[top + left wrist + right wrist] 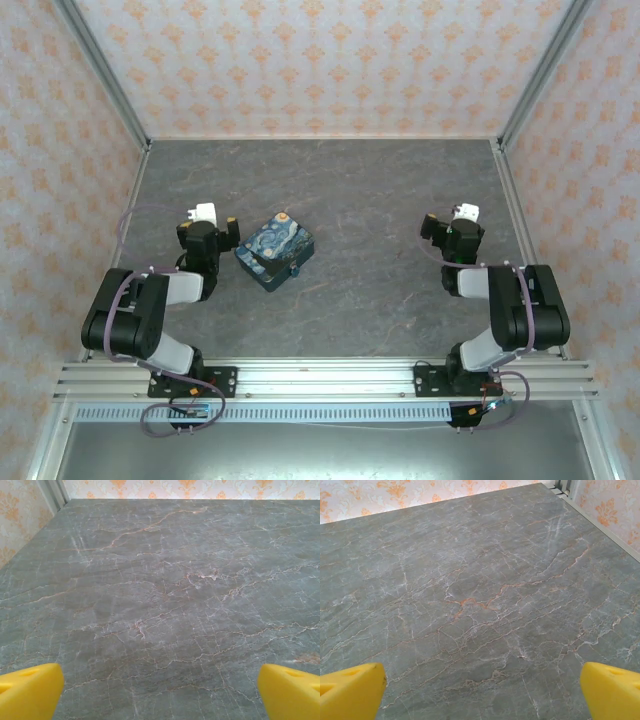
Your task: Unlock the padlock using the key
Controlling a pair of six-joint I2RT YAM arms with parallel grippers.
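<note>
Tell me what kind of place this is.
Probably a staged robot test booth: wallpapered panel walls in metal framing enclose a marble-look table, with a left arm and right arm bolted to a rail at its edge.

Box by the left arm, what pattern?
Dark blue with pale swirls and a few yellowish spots; the box shows best in the top external view.

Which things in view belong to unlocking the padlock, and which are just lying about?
For the job:
- padlock, seemingly the tiny dark speck at the near-right edge of the swirl-patterned box; too small to be sure
- left gripper and right gripper, both open over the table

Just lying about:
- swirl-patterned box, unless the padlock hangs on it
- table
</note>
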